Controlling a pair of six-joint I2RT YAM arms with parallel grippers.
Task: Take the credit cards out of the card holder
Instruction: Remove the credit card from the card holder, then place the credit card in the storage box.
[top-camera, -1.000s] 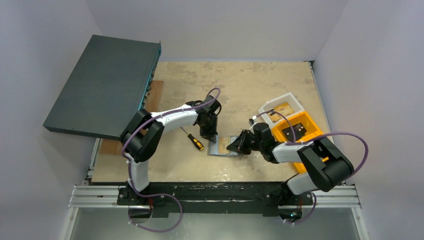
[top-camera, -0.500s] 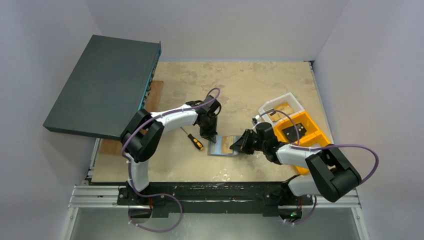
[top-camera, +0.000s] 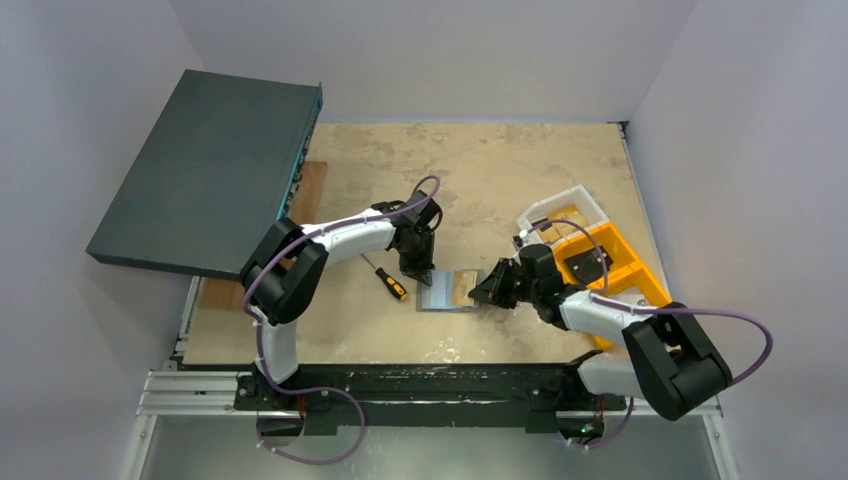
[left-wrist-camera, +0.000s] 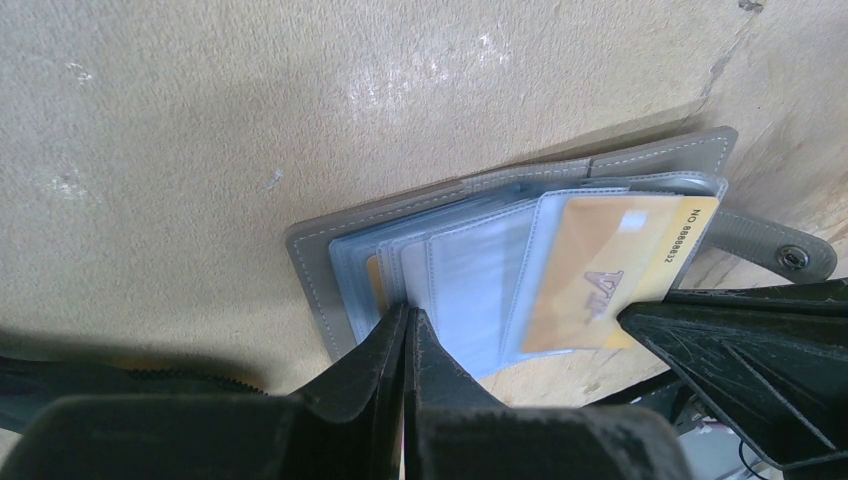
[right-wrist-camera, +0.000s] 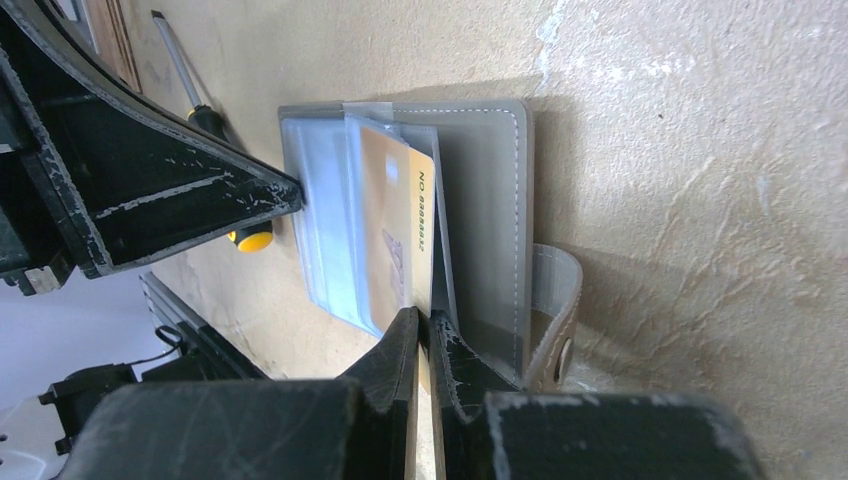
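Screwdriver (top-camera: 385, 278) lies just left of the action. Left gripper (left-wrist-camera: 405, 318): fingers together, tips pressed on the clear sleeves (left-wrist-camera: 470, 290) of the card holder (top-camera: 447, 291), which lies open on the table (top-camera: 520, 170) between both arms. Gold credit card (left-wrist-camera: 600, 270) sticks partway out of its sleeve, and the right gripper (right-wrist-camera: 422, 325) is clamped on its edge. Risks: the thin edge pinch slips off, the sleeve drags with the card, or the left tips skid and the holder slides toward the orange bin (top-camera: 610, 262).
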